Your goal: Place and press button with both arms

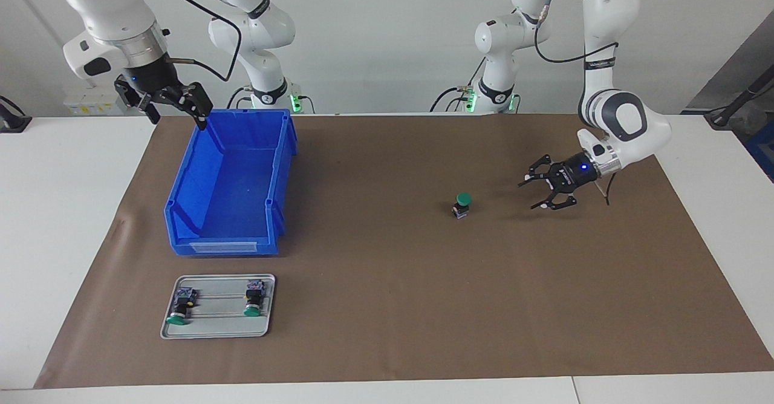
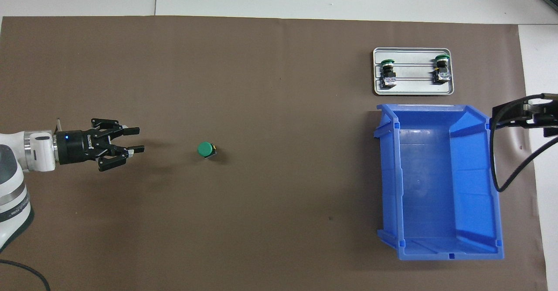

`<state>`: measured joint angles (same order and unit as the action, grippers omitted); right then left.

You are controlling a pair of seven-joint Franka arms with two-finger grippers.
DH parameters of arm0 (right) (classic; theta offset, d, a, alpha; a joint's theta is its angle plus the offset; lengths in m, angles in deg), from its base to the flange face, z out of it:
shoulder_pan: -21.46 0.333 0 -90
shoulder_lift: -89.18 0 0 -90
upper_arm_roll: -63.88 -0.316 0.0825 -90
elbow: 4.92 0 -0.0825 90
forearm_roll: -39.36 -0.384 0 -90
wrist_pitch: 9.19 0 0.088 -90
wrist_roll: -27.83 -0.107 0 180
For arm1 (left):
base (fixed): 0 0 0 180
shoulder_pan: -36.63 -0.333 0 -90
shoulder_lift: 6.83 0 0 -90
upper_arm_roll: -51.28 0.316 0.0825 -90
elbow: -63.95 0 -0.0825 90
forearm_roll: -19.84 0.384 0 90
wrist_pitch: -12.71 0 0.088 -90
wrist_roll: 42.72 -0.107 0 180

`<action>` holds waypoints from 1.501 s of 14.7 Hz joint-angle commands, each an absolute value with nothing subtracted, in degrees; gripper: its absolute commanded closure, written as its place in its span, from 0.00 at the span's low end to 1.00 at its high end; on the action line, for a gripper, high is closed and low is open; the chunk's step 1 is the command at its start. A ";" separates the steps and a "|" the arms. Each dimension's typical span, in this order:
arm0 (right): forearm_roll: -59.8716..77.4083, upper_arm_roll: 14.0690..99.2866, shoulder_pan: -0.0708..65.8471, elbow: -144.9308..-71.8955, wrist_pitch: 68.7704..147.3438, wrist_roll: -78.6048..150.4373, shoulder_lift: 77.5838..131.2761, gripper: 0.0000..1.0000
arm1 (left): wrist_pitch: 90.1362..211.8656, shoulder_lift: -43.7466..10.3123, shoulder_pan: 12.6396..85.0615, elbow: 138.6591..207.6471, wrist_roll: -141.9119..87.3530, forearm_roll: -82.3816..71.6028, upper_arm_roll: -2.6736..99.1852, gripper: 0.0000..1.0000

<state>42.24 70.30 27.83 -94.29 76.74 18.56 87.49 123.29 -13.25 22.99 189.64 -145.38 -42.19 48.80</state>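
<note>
Left gripper [image 1: 542, 193] hangs low beside the button [image 1: 462, 204], fingers apart but closing. Right gripper [image 1: 163, 98] waits open over the blue bin [image 1: 181, 210].

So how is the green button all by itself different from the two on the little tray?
The lone button stands upright on the brown mat, green cap on top; the two tray buttons lie on their sides. The lone button stands toward the left arm's end of the table; the tray buttons rest on a metal tray beside the blue bin. All three have green caps.
</note>
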 commanded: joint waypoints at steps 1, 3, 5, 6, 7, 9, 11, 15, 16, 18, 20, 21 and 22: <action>40.68 70.38 27.35 -95.54 77.65 19.66 86.45 0.00 | 122.31 -11.05 23.71 184.03 -130.22 -34.67 48.30 0.56; 40.68 70.38 27.35 -95.54 77.65 19.66 86.45 0.00 | 122.31 -10.52 26.34 180.69 -121.96 -31.77 48.38 0.63; 40.68 70.38 27.35 -95.54 77.65 19.66 86.45 0.00 | 121.96 -10.18 28.71 177.26 -112.29 -26.95 48.38 0.74; 40.68 70.38 27.35 -95.54 77.65 19.66 86.45 0.00 | 121.26 -10.26 29.59 175.68 -108.94 -24.40 48.30 0.84; 40.68 70.47 27.35 -95.54 77.65 19.66 86.45 0.00 | 120.55 -10.26 29.95 174.62 -106.38 -23.50 48.30 0.99; 40.68 70.47 27.35 -95.54 77.65 19.57 86.45 0.00 | 120.72 -10.09 31.36 173.65 -102.50 -23.15 48.38 1.00; 40.68 70.38 27.35 -95.54 77.82 19.57 86.45 0.00 | 120.29 -10.09 31.88 171.63 -99.17 -21.92 48.30 1.00; 40.68 70.38 27.53 -95.54 77.82 19.48 86.36 0.00 | 120.20 -10.17 38.29 166.27 -80.66 -10.16 48.21 1.00; 40.68 70.38 27.44 -95.54 77.82 18.78 86.36 0.00 | 119.93 -10.17 39.43 165.39 -76.51 -8.40 48.21 1.00; 40.59 70.38 27.44 -95.54 77.82 18.69 86.36 0.00 | 118.09 -10.35 42.50 163.63 -69.66 -4.88 48.21 1.00; 40.68 70.38 27.53 -95.54 77.82 19.65 86.28 0.00 | 119.40 -10.61 48.21 163.45 -59.91 3.71 48.12 1.00; 40.68 70.38 27.53 -95.45 77.82 19.57 86.28 0.00 | 119.58 -10.70 49.71 163.80 -56.73 6.01 48.12 1.00; 40.68 70.38 27.53 -95.45 77.91 19.57 86.28 0.00 | 119.49 -10.87 50.34 164.32 -54.78 6.91 48.12 1.00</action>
